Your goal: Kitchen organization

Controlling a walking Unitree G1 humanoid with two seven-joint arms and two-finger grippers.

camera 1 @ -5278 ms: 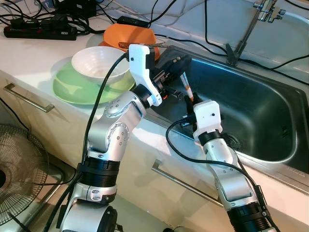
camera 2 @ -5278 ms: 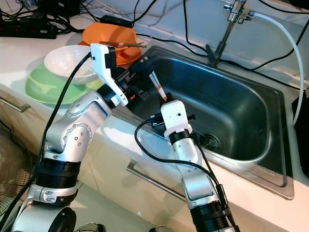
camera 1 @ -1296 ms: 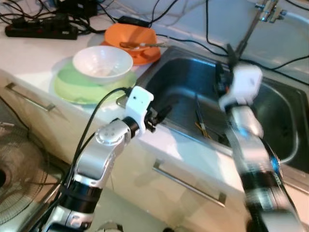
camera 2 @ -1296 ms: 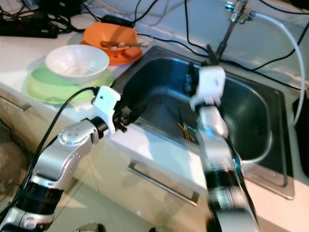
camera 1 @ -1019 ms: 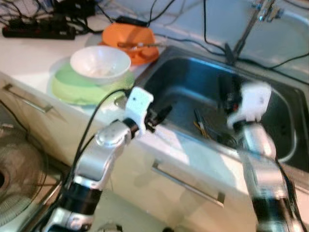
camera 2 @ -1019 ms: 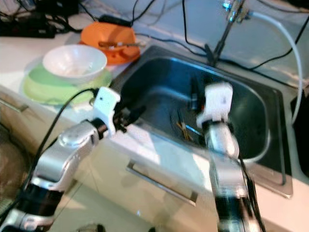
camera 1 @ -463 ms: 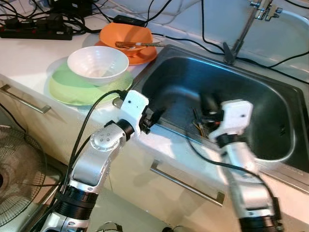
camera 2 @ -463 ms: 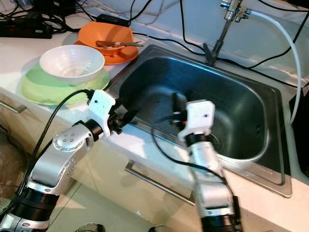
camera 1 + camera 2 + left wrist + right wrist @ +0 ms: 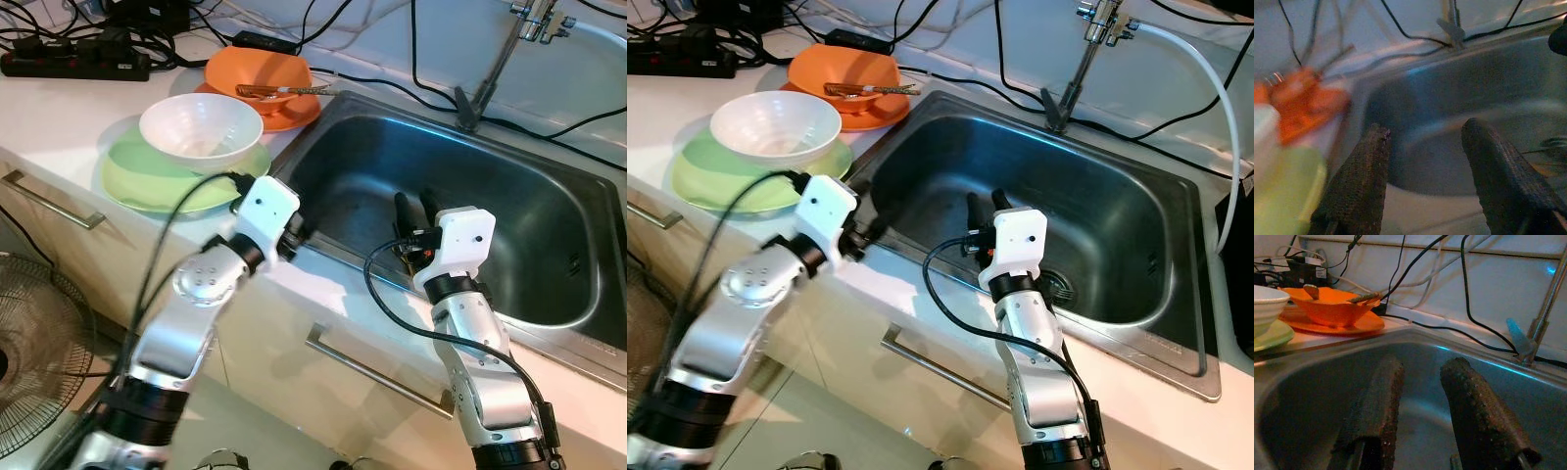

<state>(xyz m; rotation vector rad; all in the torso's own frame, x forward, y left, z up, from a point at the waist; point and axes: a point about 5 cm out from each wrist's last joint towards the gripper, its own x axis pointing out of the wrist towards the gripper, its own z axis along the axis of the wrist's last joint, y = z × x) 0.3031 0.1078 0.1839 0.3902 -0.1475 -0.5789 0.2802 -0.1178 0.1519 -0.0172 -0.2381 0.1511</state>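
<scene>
The right gripper point(image 9: 415, 204) hangs inside the sink point(image 9: 549, 211), near its front wall, fingers pointing about level toward the back and set narrowly apart with nothing between them. Just below it, at the bottom of the basin, lie what look like chopsticks point(image 9: 404, 257), mostly hidden behind the wrist; they probably sit there as dirty ware waiting to be washed or collected. The right wrist view looks along the two empty fingers point(image 9: 1378, 406) toward the back wall of the sink and the tap point(image 9: 1547, 298).

The left gripper point(image 9: 1422, 171) sits at the front left corner of the sink, over the edge of the bench point(image 9: 69, 127). Its fingers point(image 9: 1364, 171) are moderately spread and empty, aimed across the basin; that view is blurred.

On the bench to the left of the sink, a white bowl point(image 9: 201, 125) rests on a green plate point(image 9: 147, 176), and behind them an orange bowl point(image 9: 258, 70) stands on an orange plate point(image 9: 294, 116) with utensils point(image 9: 279, 90) laid across its rim. The stacking suggests used dishes gathered by the sink.

Black cables point(image 9: 431, 83) trail over the bench and along the sink's back rim, and a power strip point(image 9: 78, 64) lies at the far left. These, with the tap base, could crowd any reach toward the back. A fan point(image 9: 29, 343) stands on the floor below the bench.
</scene>
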